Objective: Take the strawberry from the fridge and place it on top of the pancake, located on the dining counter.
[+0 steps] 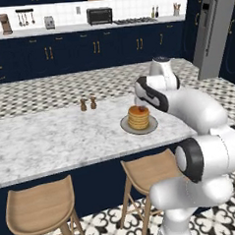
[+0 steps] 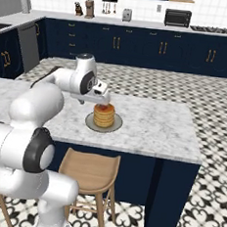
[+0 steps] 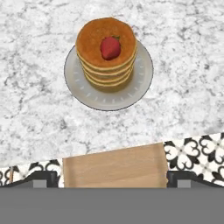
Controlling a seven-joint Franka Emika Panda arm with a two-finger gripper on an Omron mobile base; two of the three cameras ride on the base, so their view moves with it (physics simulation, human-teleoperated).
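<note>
The strawberry [image 3: 110,47] lies on top of the pancake [image 3: 106,52], a golden-brown stack on a round grey plate [image 3: 140,78]. The plate stands on the dining counter [image 3: 43,109], near its stool-side edge. My gripper [image 3: 111,179] hovers short of it, open and holding nothing, with its fingertips [image 3: 43,178] wide apart. From the base, the hand [image 1: 148,94] sits short of the pancake [image 1: 138,118] with the strawberry [image 1: 139,109] ahead of it. From the other side, the gripper [image 2: 102,100] hangs higher than the strawberry [image 2: 104,106] and pancake [image 2: 104,116] but back from them, toward the stools. The fridge [image 1: 216,29] stands at the far right.
Two small shakers [image 1: 88,103] stand on the marble top left of the plate. Wooden stools [image 1: 41,205] [image 2: 90,171] line the near side of the counter. A navy wall counter [image 1: 84,28] with toaster oven and other appliances runs along the back.
</note>
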